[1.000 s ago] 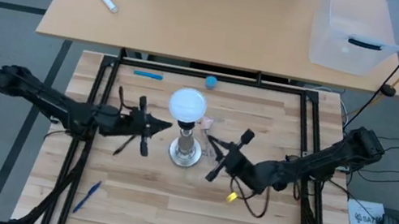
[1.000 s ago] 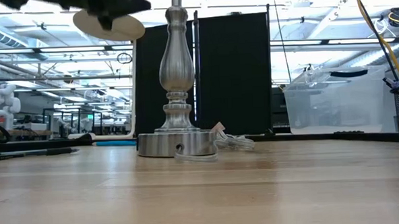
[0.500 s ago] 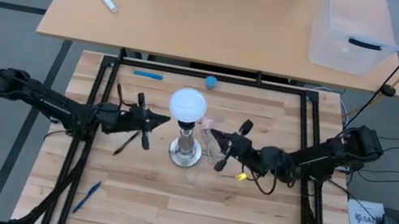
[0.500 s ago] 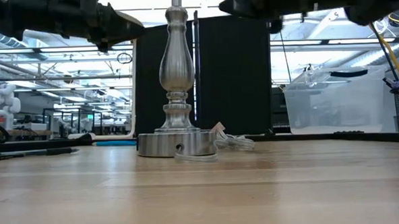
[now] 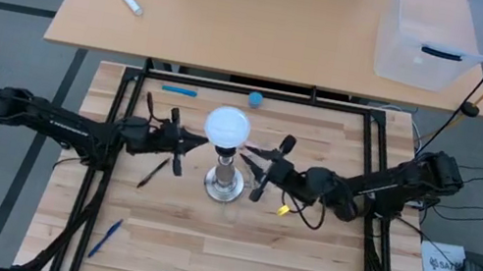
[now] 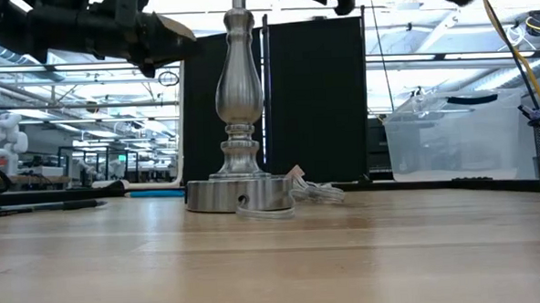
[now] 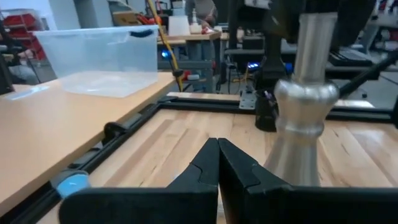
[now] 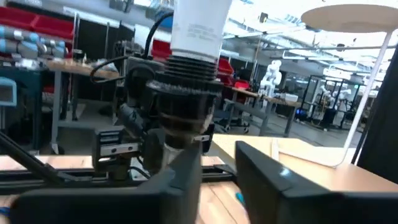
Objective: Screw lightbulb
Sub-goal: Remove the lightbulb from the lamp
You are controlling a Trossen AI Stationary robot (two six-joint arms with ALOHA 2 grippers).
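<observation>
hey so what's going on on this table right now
Two robot arms are working around a silver lamp stand in the middle of the wooden table. The lightbulb already sits on top of the stand, its neck in the black socket. The right gripper is up close beside the stand, fingers slightly apart, with the socket right in front of it. The left gripper waits shut on the stand's other side, holding nothing. Neither gripper has hold of the bulb yet.
</observation>
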